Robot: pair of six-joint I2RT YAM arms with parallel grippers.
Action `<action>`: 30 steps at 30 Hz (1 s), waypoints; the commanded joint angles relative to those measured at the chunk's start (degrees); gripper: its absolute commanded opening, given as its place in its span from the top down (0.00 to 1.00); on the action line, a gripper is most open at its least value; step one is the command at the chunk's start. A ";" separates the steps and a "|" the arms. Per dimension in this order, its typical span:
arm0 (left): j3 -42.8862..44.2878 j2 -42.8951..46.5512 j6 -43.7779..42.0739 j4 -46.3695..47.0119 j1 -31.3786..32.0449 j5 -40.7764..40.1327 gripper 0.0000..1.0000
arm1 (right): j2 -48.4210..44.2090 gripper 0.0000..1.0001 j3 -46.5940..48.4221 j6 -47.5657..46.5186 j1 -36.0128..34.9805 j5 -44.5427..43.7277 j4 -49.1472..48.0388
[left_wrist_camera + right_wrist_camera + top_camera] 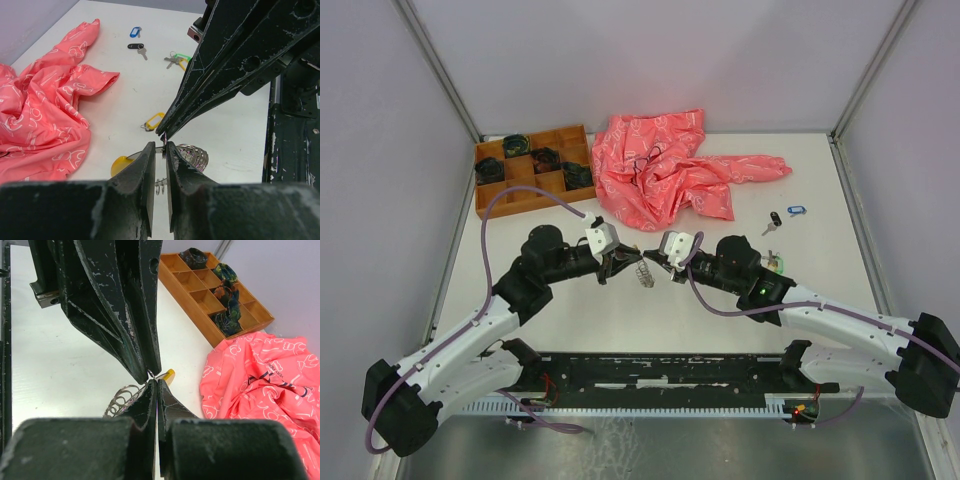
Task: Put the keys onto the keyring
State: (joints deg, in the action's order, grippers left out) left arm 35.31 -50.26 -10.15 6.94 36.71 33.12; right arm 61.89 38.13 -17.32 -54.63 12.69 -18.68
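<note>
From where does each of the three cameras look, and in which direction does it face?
Top external: above, behind the bases, looking down on the table; both arms show.
Left wrist: faces the right gripper and keys past its own fingers.
Right wrist: faces the left gripper and tray past its own fingers.
Shared: keyring, pink cloth.

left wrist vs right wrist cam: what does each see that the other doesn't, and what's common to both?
Left wrist only: the loose keys, namely a blue-tagged key, a black-tagged key, a green and yellow bunch and a yellow-tagged key.
Right wrist only: the wooden tray with dark coiled bundles in some compartments.
Both: the pink cloth, the keyring with its yellow segment, and the left end effector and right end effector meeting tip to tip right at it.
</note>
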 commanded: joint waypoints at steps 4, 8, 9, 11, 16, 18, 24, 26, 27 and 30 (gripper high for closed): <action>2.59 -0.17 -1.30 1.59 -0.23 0.19 0.79 | -1.20 0.99 2.83 0.86 0.10 0.47 -2.64; 2.33 -0.13 -0.97 1.50 -0.23 0.27 0.78 | -1.26 0.99 2.75 1.06 0.10 -0.07 -3.01; 2.35 -0.15 -0.95 1.42 -0.23 0.31 0.78 | -1.39 0.99 2.74 1.14 0.11 -0.30 -3.10; 2.31 -0.19 -0.93 1.09 -0.26 0.15 0.78 | -1.41 0.99 2.66 1.23 0.08 -0.64 -3.36; 2.31 -0.57 -0.90 0.80 -0.23 -0.29 0.78 | -1.63 0.99 2.48 1.39 0.12 -1.30 -3.63; 2.39 -0.84 -0.66 0.59 -0.22 -0.76 0.78 | -1.74 0.99 2.48 1.41 0.11 -1.49 -3.73; 2.66 -1.07 -0.05 0.59 -0.22 -1.33 0.80 | -1.78 0.99 2.39 1.50 0.08 -1.42 -3.82; 2.66 -1.00 0.04 0.95 -0.24 -1.07 0.81 | -1.69 0.99 2.46 1.58 0.07 -1.06 -3.82; 2.59 -0.92 0.21 1.30 -0.23 -0.93 0.82 | -1.62 0.99 2.52 1.59 0.13 -0.87 -3.82; 2.49 -0.74 0.63 2.55 -0.21 -0.23 0.82 | -1.54 0.99 2.63 1.59 0.11 -0.49 -3.49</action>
State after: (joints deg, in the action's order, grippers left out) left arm 35.31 -51.35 -10.11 6.13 36.71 32.16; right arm 61.67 38.13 -16.51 -54.61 11.75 -18.76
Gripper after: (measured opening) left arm 0.185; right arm 0.012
